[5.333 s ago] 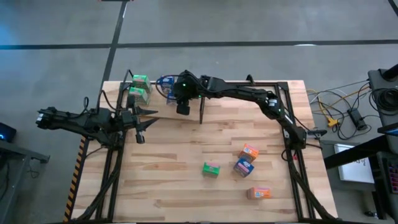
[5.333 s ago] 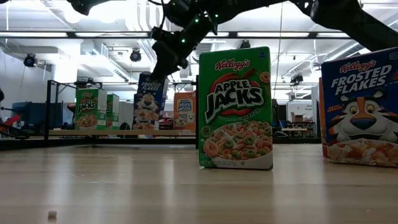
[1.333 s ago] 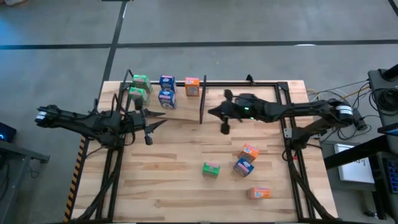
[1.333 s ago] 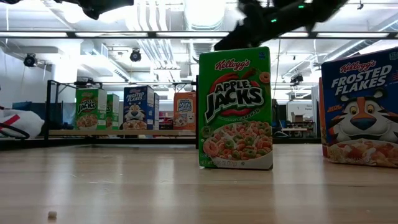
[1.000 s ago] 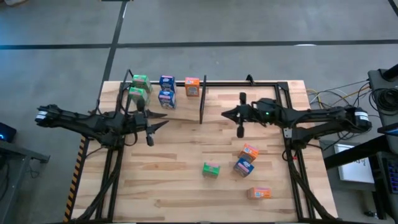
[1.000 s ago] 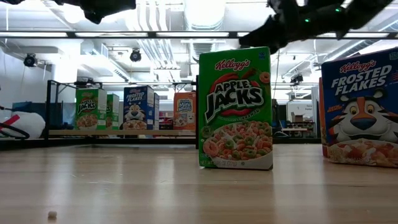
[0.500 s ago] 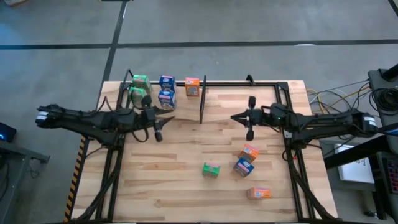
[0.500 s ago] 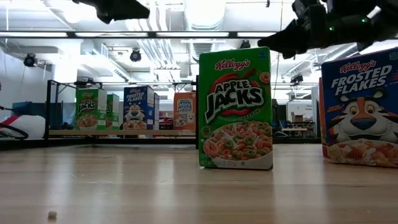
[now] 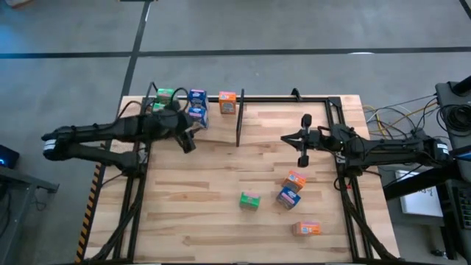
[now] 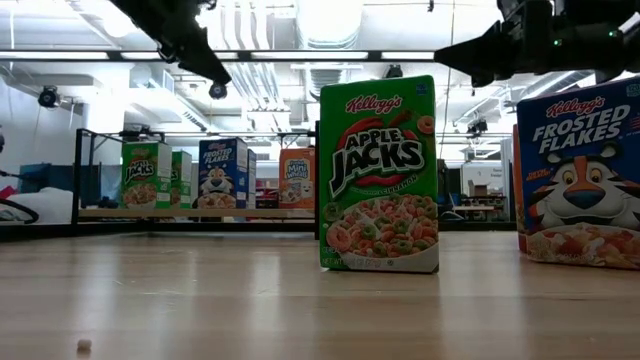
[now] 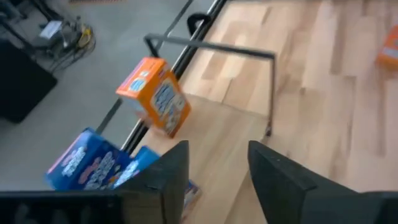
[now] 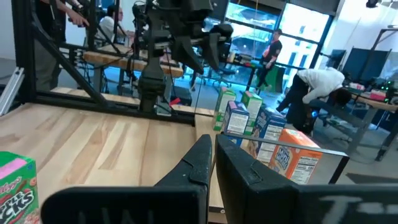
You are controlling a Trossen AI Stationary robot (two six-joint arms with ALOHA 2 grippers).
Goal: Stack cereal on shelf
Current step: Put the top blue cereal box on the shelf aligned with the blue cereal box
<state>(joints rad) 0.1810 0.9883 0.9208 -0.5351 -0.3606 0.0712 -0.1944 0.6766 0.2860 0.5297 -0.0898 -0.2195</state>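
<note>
On the shelf at the table's far left stand two green boxes, two blue boxes and an orange box, left of the black divider rod. A loose green box, a blue one and two orange ones sit on the tabletop at the near right. My left gripper hangs open above the shelf near the blue boxes, holding nothing. My right gripper is shut and empty, in the air right of the divider rod.
The shelf's thin black frame runs along the far edge, and black table frame rails run down both sides. In the low view the green box and the blue box stand close to the camera. People move in the room beyond the table.
My left gripper has swung toward the table's far edge and a little right, coming over the shelf beside the blue boxes, and has tipped downward. My right gripper has drawn back toward the table's right edge, away from the divider rod. A blue box, tilted at my right gripper before, now stands upright on the shelf.
</note>
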